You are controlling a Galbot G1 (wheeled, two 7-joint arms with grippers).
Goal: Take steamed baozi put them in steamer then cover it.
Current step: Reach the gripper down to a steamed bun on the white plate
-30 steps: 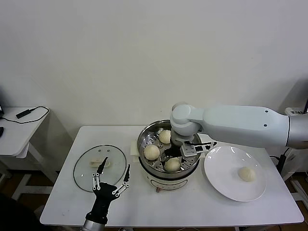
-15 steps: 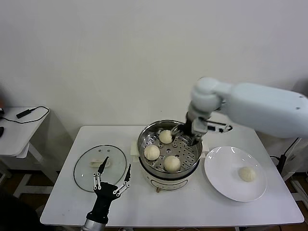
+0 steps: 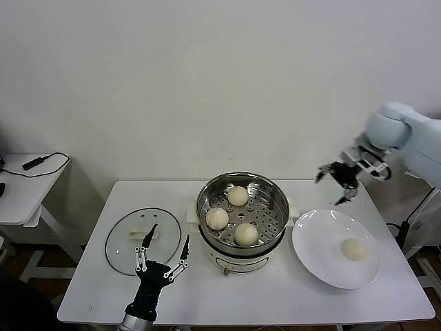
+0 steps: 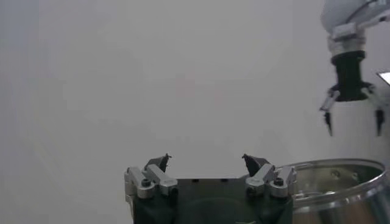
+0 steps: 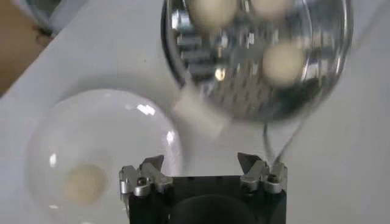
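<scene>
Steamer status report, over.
Both grippers open, empty: right gripper high above white plate, left gripper parked by glass lid. Steel steamer holds three buns; fourth bun on plate.

Looks like a lab: bare white wall (image 3: 207, 83); plain white surface (image 3: 275, 289); side desk (image 3: 21, 186) with cable (image 3: 41, 163)

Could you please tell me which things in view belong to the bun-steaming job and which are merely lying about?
Part of the job:
- three baozi in the steamer, e.g.
- last baozi on the white plate
- glass cover on the table
- right gripper, open, empty, raised above the plate
- left gripper, open, idle beside the cover

Lying about:
- black cable on the side table
</scene>
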